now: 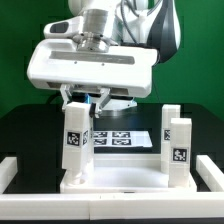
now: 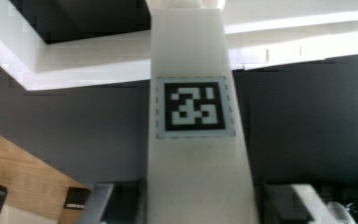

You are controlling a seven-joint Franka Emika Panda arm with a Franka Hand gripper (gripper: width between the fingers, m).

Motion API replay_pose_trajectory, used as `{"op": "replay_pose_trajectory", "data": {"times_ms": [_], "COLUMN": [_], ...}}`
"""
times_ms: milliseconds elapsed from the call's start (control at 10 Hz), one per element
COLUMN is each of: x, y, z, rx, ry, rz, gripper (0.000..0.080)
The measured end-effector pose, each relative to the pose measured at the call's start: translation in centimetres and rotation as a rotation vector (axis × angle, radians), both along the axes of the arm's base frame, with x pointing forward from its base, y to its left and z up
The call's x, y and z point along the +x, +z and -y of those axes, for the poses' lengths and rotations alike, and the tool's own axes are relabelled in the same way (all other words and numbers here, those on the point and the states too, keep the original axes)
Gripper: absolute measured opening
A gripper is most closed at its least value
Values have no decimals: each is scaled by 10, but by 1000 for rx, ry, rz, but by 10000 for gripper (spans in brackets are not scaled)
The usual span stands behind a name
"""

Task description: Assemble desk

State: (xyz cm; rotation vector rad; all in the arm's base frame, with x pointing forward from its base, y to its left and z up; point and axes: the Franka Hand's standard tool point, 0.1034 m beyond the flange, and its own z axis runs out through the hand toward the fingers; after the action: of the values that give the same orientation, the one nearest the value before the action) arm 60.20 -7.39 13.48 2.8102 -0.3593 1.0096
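The desk's wide white rimmed plastic tabletop point(image 1: 120, 178) lies flat at the near middle of the black table point(image 1: 30, 125), its raised rim framing a shallow tray. A short white square-section leg point(image 1: 75, 143) with a black-and-white square tag stands upright at the tabletop's corner on the exterior view's left. On the exterior view's right two more tagged white legs stand upright, one nearer point(image 1: 180, 150) and one just behind it point(image 1: 170, 128), close together at the tabletop's right edge. Between the left leg and the right pair the tray is open. Long white rails point(image 1: 207, 172) edge the black table at both sides near the front, hemming in the tabletop.

The white robot arm point(image 1: 95, 60) hangs at a slant over the left leg, its broad wrist housing tilted. The two-finger gripper point(image 1: 85, 100) pinches the top of that leg, fingers closed against its sides. In the wrist view the leg point(image 2: 194, 120) fills the middle as a tall white post with its tag facing the camera, and the dark finger pads point(image 2: 108, 198) sit against it on either side.

The flat white marker board point(image 1: 120, 138) lies on the table behind the tabletop. A green wall point(image 1: 20, 50) backs the scene.
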Motion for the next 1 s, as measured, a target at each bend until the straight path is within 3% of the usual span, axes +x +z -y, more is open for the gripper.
{"op": "replay_pose_trajectory", "data": {"times_ms": [100,300,400,500,1000], "x": [0,-2,-2,-2,-3], "y": [0,-4,-5,-5,-6], "z": [1,-1,-1,-1,-1], "rx": [12,21,21,21,21], "ry": [-4,-1,-1,-1,-1], "rz": [-14,-38,-39,-39,-41], "gripper": [287,523,523,624,649]}}
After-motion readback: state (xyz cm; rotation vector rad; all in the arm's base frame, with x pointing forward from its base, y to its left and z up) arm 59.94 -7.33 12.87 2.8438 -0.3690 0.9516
